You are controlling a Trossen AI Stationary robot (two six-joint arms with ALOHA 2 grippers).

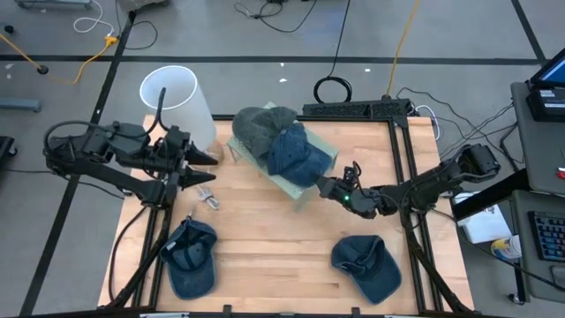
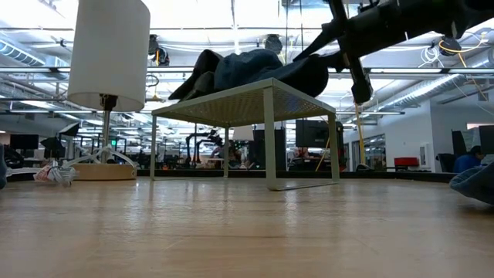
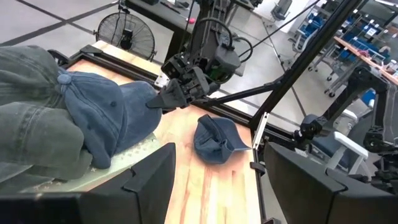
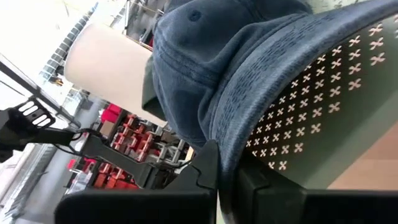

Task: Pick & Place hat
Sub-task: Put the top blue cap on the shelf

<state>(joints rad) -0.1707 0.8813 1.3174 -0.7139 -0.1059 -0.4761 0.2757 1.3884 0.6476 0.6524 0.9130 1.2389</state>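
Currently: right gripper on blue hat at the rack

Right gripper (image 1: 328,185) sits at the right edge of the green rack (image 1: 305,196), fingers pinched together on the brim of the blue hat (image 1: 294,152). That hat lies on the rack top, overlapping a grey-green hat (image 1: 259,126) farther back. Left gripper (image 1: 201,159) hangs over the table's left side, near the white lamp (image 1: 177,97), fingers spread apart, holding nothing. Two more blue hats lie on the wooden table (image 1: 274,238): near-left hat (image 1: 192,256), near-right hat (image 1: 366,265).
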